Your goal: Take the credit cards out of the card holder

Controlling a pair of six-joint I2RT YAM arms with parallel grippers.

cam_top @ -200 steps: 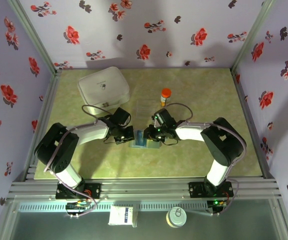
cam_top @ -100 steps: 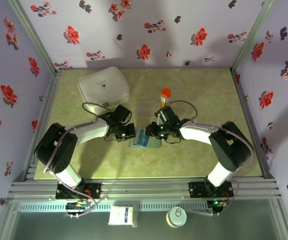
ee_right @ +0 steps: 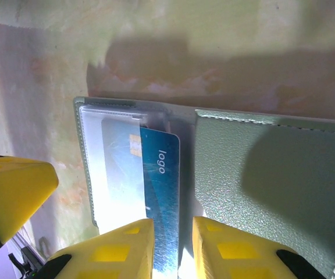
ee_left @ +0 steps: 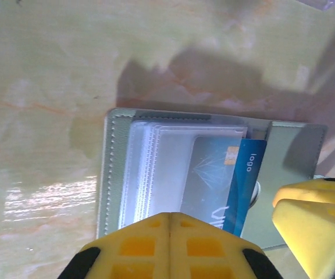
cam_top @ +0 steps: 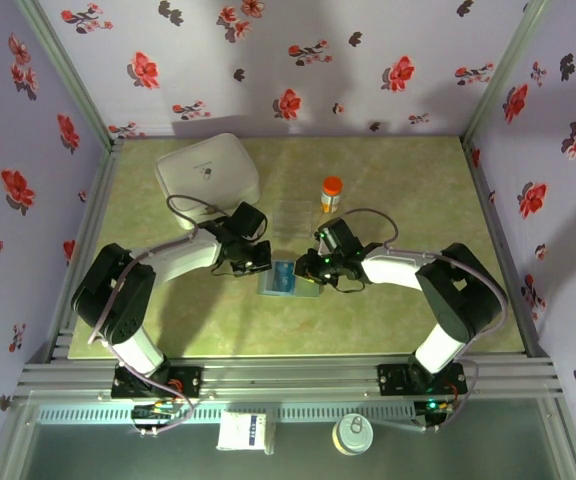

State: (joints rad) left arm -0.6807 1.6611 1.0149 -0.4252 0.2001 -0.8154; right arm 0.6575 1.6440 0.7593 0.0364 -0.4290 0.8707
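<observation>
The grey-blue card holder [cam_top: 308, 290] [ee_left: 110, 168] [ee_right: 260, 168] lies open on the green table. A blue credit card [cam_top: 284, 274] [ee_left: 242, 174] [ee_right: 163, 174] sticks partway out of its clear pockets toward the middle fold. My left gripper [cam_top: 259, 262] [ee_left: 170, 216] is shut, its tip set over the pocket panel's near edge. My right gripper [cam_top: 306, 270] [ee_right: 173, 224] is open a narrow gap, its fingers straddling the card's exposed strip. A sliver of space shows between the card and the right finger. Any red card is hidden.
A big white lidded case [cam_top: 208, 172] sits at the back left, and an orange-capped bottle [cam_top: 331, 192] stands behind the holder. A clear plastic box [cam_top: 290, 215] lies between them. Floral walls close in the table's sides and back.
The left gripper has risen a little. The right arm's elbow has swung outward and its gripper has stayed at the holder's fold. The holder itself stays in place.
</observation>
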